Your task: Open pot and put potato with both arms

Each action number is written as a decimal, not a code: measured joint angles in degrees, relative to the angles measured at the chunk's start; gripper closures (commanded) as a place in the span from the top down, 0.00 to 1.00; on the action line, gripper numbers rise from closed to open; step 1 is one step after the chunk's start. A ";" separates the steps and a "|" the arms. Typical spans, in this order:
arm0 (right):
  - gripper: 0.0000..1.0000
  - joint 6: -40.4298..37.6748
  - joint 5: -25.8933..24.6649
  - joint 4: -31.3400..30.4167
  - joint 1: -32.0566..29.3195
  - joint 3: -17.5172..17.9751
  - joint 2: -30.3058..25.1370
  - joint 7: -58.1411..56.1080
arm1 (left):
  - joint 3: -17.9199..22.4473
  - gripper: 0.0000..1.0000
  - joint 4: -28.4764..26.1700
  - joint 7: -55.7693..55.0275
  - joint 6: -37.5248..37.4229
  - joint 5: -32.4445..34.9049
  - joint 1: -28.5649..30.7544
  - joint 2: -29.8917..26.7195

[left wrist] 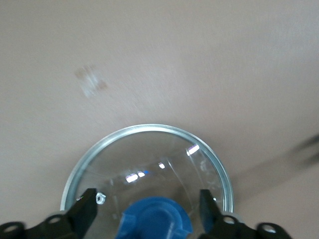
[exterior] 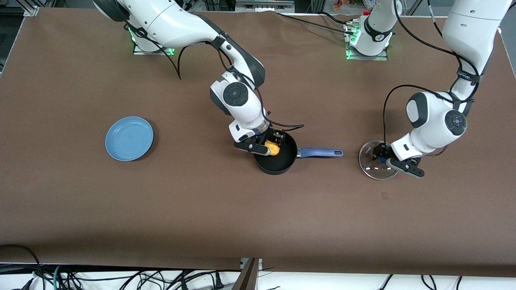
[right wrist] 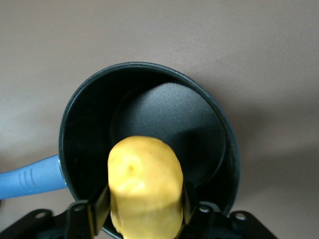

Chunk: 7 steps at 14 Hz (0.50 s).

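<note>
Lid (exterior: 377,161) lies under the spread left end effector (exterior: 383,158) — right end effector (exterior: 271,146) pinches potato (exterior: 273,148) over pot (exterior: 277,158).

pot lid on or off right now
Off. The pot stands open with the potato held over it by the right gripper; the lid lies on the table.

The lower part of the potato (right wrist: 145,186) is cut off by the right wrist view's edge. Half of the lid (left wrist: 149,172) and its blue knob (left wrist: 155,219) is cropped from the left wrist view, where a smudged desk mark (left wrist: 91,82) is blurred.
</note>
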 measured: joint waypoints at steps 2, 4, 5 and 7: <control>1.00 -0.58 -0.02 1.47 -0.23 -0.40 -0.04 -0.04 | 0.08 1.00 0.76 0.00 -1.68 -0.05 -0.01 -2.71; 1.00 -6.65 -0.12 5.18 -1.22 -0.75 -0.22 -0.61 | 0.08 1.00 1.39 -0.50 -7.73 -0.06 -0.31 -7.89; 1.00 -11.70 -0.20 7.85 -2.06 -0.84 -0.44 -2.14 | 0.09 1.00 1.61 -1.55 -12.16 -0.07 -0.86 -11.06; 1.00 -22.53 -0.23 12.54 -4.43 -1.05 -1.72 -8.82 | 0.10 1.00 2.56 -4.51 -22.04 -0.08 -2.18 -17.38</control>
